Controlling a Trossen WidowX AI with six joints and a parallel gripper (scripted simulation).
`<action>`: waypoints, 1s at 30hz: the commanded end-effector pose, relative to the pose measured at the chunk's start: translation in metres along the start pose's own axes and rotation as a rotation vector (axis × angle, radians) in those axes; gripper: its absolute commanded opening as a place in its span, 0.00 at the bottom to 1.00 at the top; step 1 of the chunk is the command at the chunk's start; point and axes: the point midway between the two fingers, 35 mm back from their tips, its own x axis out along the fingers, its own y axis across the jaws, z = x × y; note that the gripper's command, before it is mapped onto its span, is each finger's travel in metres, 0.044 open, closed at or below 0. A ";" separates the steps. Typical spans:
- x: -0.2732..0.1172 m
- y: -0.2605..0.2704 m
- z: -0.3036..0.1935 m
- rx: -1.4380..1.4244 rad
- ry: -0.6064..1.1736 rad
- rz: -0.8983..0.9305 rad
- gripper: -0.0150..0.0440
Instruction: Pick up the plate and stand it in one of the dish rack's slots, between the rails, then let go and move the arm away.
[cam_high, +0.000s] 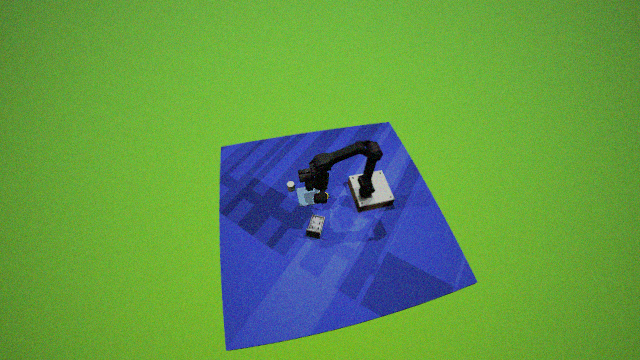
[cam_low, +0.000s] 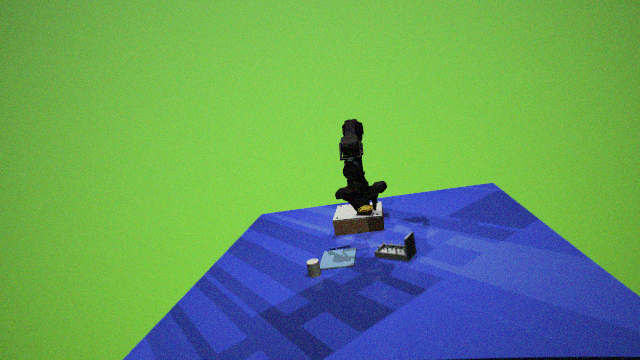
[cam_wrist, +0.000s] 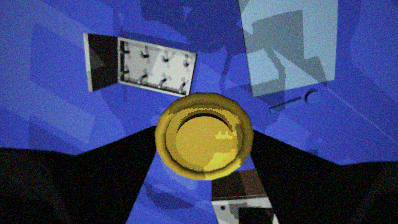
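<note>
The yellow plate (cam_wrist: 204, 136) was held clamped between the jaws of the gripper (cam_wrist: 202, 150), lifted off the blue surface, its concave face turned to the wrist cam. In the top view the plate (cam_high: 324, 196) showed only as a small yellow spot at the gripper, over the right edge of the light-blue mat (cam_high: 306, 196). In the ext. view it (cam_low: 365, 209) was seen in front of the arm's base block (cam_low: 357, 221). The rack (cam_wrist: 142, 66) lay on the surface, well apart from the plate, up and to the left in the wrist view; pegs were visible inside, w/ a dark end panel on its left side. The mat (cam_wrist: 290, 47) lay beside the rack, w/ the arm's shadow cast on it. A small cylinder (cam_low: 313, 267) stood just beside the mat's far side from the rack. Nothing was seen standing between plate and rack; whether the plate was tilted could not be told
</note>
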 end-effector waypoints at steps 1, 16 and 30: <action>0.013 0.001 0.001 -0.089 0.041 0.057 0.25; 0.051 0.002 0.006 -0.399 0.091 0.304 0.25; 0.078 0.000 0.009 -0.662 0.010 0.553 0.25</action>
